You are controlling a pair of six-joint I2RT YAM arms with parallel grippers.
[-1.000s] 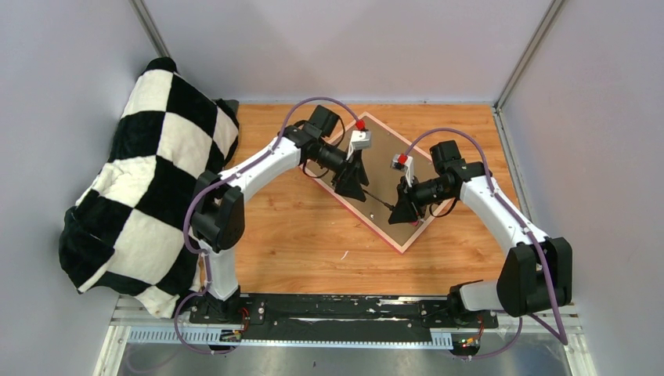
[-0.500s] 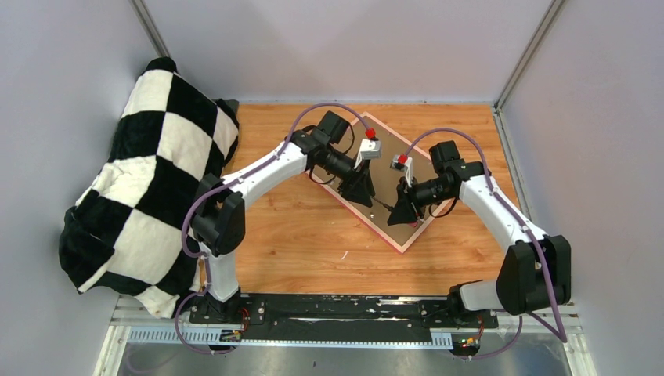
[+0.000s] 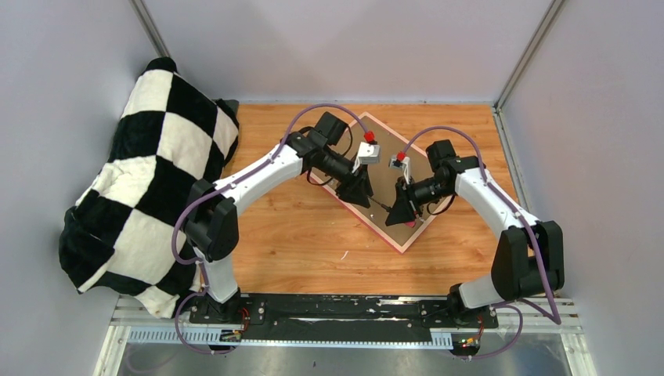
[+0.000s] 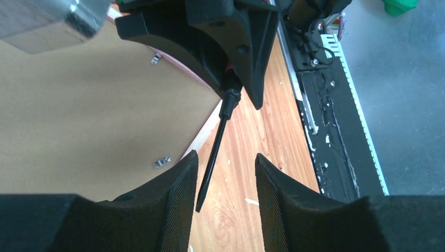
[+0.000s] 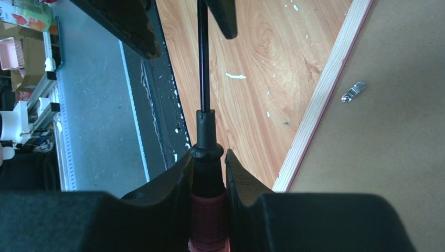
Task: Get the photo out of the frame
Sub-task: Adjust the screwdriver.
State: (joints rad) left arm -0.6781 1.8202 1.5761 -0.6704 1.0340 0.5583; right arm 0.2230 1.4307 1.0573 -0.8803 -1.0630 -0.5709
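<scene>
My left gripper (image 4: 224, 160) has moved up to the right gripper (image 5: 207, 163). Left is part open, straddling the screwdriver (image 4: 212, 152) that the right one clamps. The backing board (image 4: 78, 115) beneath is still in the frame (image 3: 404, 249), so the photo is not out.

1. The top external view looks down from above and behind the arms, from well back. The base rail (image 3: 337, 309) lies along its bottom edge and the whole table (image 3: 297, 235) fills its middle.
2. The left wrist view sits just behind the left gripper (image 4: 225, 157). It looks along the fingers, close over the table, toward the right gripper (image 4: 231, 47) and the base rail.
3. The right wrist view sits just behind the right gripper, equally close, and faces back toward the left gripper.
4. Both wrist views share the screwdriver (image 5: 202, 63), the frame (image 5: 320, 100) edge, the backing board (image 5: 388, 136) and bare table. The top view holds all of these.
</scene>
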